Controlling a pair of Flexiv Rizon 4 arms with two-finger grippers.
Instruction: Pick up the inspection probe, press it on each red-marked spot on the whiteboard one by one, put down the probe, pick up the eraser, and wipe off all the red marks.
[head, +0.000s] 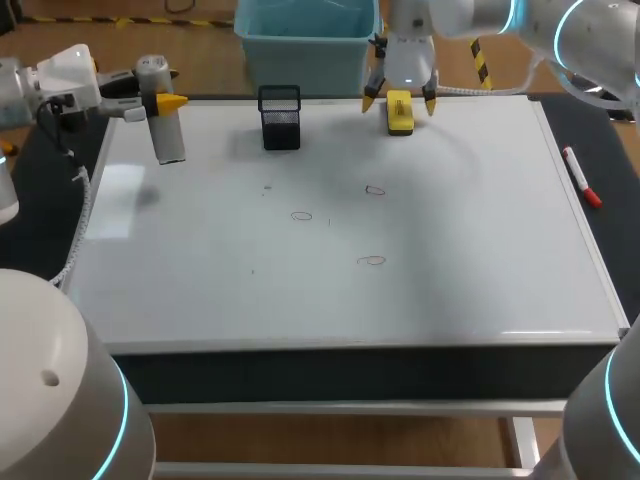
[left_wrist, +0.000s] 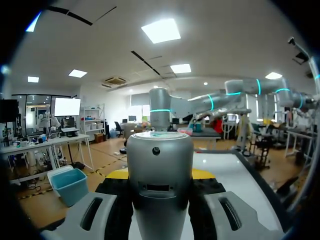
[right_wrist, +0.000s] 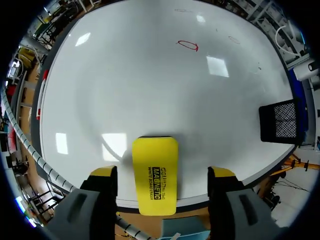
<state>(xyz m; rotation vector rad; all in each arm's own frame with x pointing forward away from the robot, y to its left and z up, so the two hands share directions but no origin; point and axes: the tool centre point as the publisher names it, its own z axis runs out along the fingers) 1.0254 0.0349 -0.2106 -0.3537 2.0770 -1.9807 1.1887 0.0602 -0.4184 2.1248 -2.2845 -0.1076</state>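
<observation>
The grey cylindrical probe hangs above the whiteboard's far left corner, with my left gripper shut on it. In the left wrist view the probe fills the space between the fingers. The yellow eraser lies at the board's far edge. My right gripper stands open over it. In the right wrist view the eraser lies between the fingers with a gap on each side. Three small red rings mark the middle of the board.
A black mesh pen holder stands at the far edge, left of the eraser; it also shows beside the right gripper. A red marker lies on the dark strip right of the board.
</observation>
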